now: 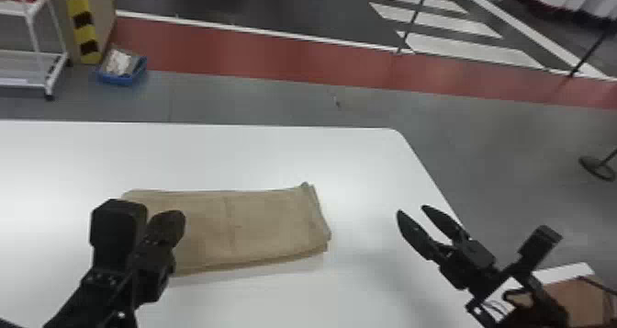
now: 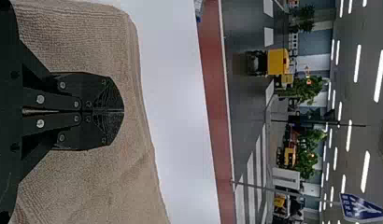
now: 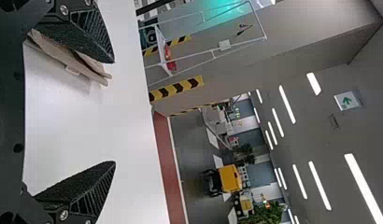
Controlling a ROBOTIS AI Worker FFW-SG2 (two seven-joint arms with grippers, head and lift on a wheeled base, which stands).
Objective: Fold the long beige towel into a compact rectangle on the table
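Left gripper (image 2: 120,111), nearest the camera: its fingers are together with no visible cloth between them, above the towel (image 1: 257,226). Whether the tips touch the cloth I cannot tell. In the head view I find the towel flat on the table (image 1: 367,161) at my eleven o'clock, already layered into an oblong. Right gripper (image 1: 412,208) is at one o'clock, fingers well apart, holding nothing, clear of the towel.

Risks noted: if I lower or sweep the left gripper as it stands, its tips could push the upper layers askew. The layers at the three-o'clock end do not line up; a shallow pinch there could catch only the top one and peel the stack open. Lifting from one end alone could drag the rest.

Orientation: long axis runs nine to three o'clock, the uneven stacked end facing three.
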